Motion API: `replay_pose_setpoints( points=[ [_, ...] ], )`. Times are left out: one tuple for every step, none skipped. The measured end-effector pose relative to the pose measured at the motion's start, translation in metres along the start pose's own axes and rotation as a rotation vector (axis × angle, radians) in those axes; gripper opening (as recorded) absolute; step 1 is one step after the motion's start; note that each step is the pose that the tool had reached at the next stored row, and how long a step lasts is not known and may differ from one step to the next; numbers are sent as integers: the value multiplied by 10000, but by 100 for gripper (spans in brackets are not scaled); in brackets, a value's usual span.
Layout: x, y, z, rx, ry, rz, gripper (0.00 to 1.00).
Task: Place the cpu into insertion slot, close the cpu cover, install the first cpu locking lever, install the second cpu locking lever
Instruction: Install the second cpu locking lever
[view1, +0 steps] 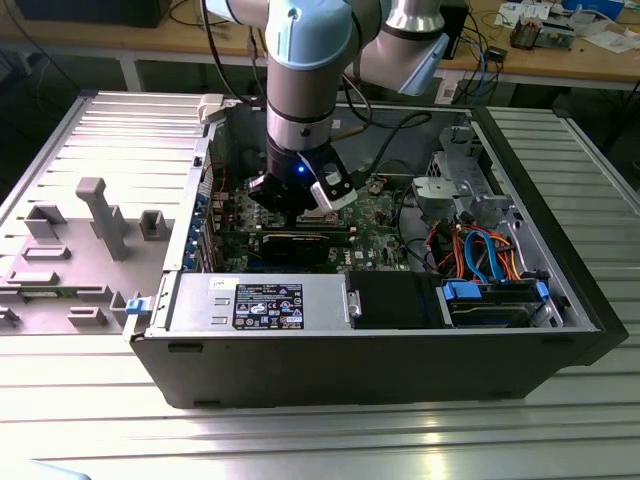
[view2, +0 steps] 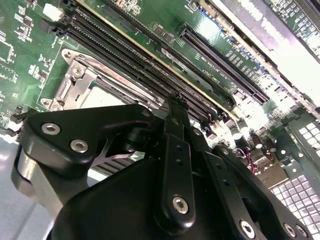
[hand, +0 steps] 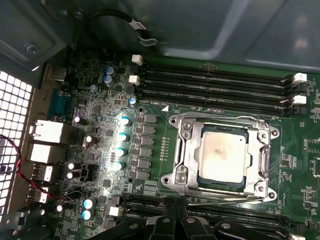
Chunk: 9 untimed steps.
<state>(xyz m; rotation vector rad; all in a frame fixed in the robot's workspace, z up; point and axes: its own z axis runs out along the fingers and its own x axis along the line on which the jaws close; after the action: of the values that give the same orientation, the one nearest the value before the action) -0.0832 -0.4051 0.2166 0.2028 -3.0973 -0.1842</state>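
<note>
The cpu (hand: 222, 156) is seated under the closed cpu cover (hand: 186, 159). The gripper (hand: 175, 220) is poised at the cover's edge, fingers (view2: 175, 165) pressed together, memory slots (hand: 215, 80) close by.

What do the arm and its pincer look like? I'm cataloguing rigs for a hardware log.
The arm has light-blue joint caps on silver-grey tube segments, with black cables trailing beside it. At the wrist, a black collar carries a small blue light. The pincer is black, built of flat linkage bars joined by silver screws.
</note>
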Motion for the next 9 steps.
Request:
replay_pose_setpoints(
  points=[
    [7, -1, 3, -1, -1, 1, 11],
    [11, -1, 13, 1, 0, -1, 11],
    [18, -2, 29, -7, 0, -2, 11],
    [25, -3, 37, -21, -2, -4, 11],
    [30, -2, 43, -37, -4, -5, 11],
    [34, -3, 50, -53, -6, -6, 11],
    [36, -3, 59, -67, -8, -7, 11],
    [37, -4, 76, -83, -10, -9, 11],
    [38, -3, 84, -94, -11, -9, 11]
  ],
)
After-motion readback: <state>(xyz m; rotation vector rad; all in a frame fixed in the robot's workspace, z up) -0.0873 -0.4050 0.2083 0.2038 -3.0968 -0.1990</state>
